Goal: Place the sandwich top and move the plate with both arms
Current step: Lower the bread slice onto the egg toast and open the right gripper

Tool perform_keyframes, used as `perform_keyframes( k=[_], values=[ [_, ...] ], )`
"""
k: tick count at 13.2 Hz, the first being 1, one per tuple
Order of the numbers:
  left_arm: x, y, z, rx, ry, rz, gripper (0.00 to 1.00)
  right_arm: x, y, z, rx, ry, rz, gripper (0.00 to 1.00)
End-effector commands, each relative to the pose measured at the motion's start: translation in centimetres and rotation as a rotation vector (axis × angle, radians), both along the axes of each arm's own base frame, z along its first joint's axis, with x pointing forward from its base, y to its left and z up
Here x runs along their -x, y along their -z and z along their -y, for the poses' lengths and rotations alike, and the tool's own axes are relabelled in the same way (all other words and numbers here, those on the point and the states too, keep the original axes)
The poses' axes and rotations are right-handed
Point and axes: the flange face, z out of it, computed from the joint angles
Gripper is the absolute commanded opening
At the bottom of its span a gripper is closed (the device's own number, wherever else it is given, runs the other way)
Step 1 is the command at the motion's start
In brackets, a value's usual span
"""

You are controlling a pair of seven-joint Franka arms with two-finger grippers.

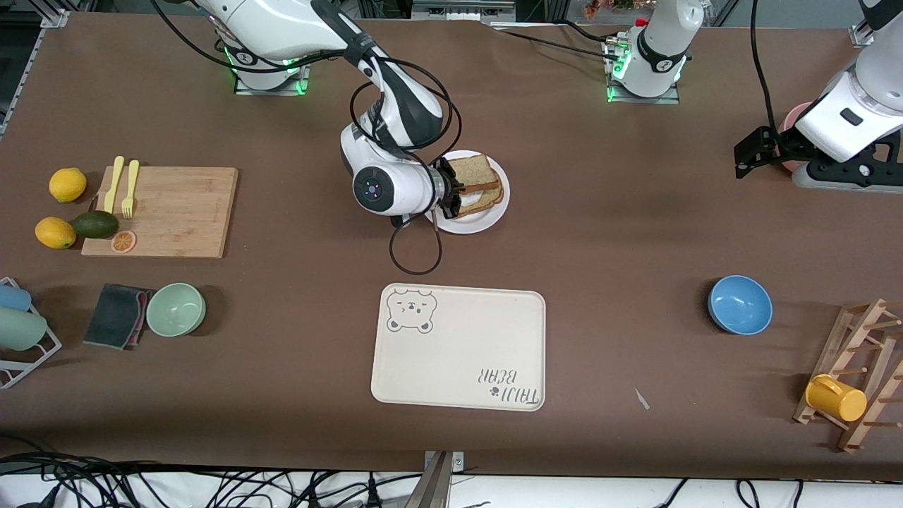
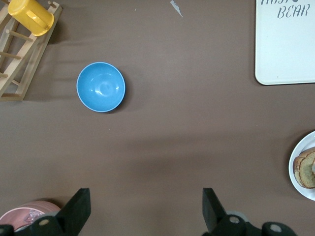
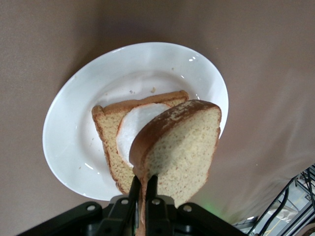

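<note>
My right gripper (image 1: 457,192) is shut on the sandwich top (image 1: 474,171), a tan slice with a brown crust, and holds it tilted just over the white plate (image 1: 487,215). In the right wrist view the slice (image 3: 182,147) is pinched at its edge between my right gripper (image 3: 143,189) fingers, above a second slice bearing a fried egg (image 3: 134,125) on the plate (image 3: 74,128). My left gripper (image 1: 753,152) is open and empty, up over the table at the left arm's end; the left wrist view shows my left gripper (image 2: 146,209) spread wide over bare table.
A cream bear tray (image 1: 458,346) lies nearer the front camera than the plate. A blue bowl (image 1: 739,304) and a wooden rack with a yellow mug (image 1: 836,397) are toward the left arm's end. A cutting board (image 1: 169,210), lemons, avocado, green bowl (image 1: 176,309) and folded dark cloth are toward the right arm's end.
</note>
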Motion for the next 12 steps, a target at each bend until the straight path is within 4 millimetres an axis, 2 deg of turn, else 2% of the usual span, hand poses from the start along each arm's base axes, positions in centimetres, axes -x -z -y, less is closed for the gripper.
perform_keyframes(
  k=[1,2,3,4,5,7,9,10,11,12],
  values=[
    [0.2,-0.3,0.1,0.019,-0.008,-0.005,1.00,-0.3,0.4,0.2,-0.019,-0.042,0.029,0.00],
    [0.2,-0.3,0.1,0.019,-0.008,-0.005,1.00,-0.5,0.9,0.3,-0.029,-0.060,0.034,0.00],
    [0.2,-0.3,0.1,0.017,-0.008,-0.005,1.00,-1.3,1.4,1.2,-0.030,-0.064,0.040,0.17],
    [0.2,-0.3,0.1,0.019,-0.008,-0.005,1.00,-2.0,1.4,2.1,-0.048,-0.087,0.049,0.20],
    [0.2,-0.3,0.1,0.019,-0.008,-0.005,1.00,-2.1,1.4,2.3,-0.064,-0.120,0.062,0.33],
    [0.2,-0.3,0.1,0.019,-0.008,-0.005,1.00,-1.9,1.4,2.0,-0.065,-0.135,0.072,0.74],
    [0.2,-0.3,0.1,0.019,-0.008,-0.005,1.00,-2.1,0.8,2.0,-0.066,-0.131,0.077,0.90],
    [0.2,-0.3,0.1,0.017,-0.008,-0.005,1.00,-2.5,0.2,1.9,-0.071,-0.136,0.090,0.92],
    [0.2,-0.3,0.1,0.017,-0.008,-0.005,1.00,-2.7,-0.5,2.0,-0.072,-0.140,0.102,0.99],
    [0.2,-0.3,0.1,0.019,-0.008,-0.005,1.00,-2.8,-1.8,1.9,-0.072,-0.150,0.126,0.99]
  ],
)
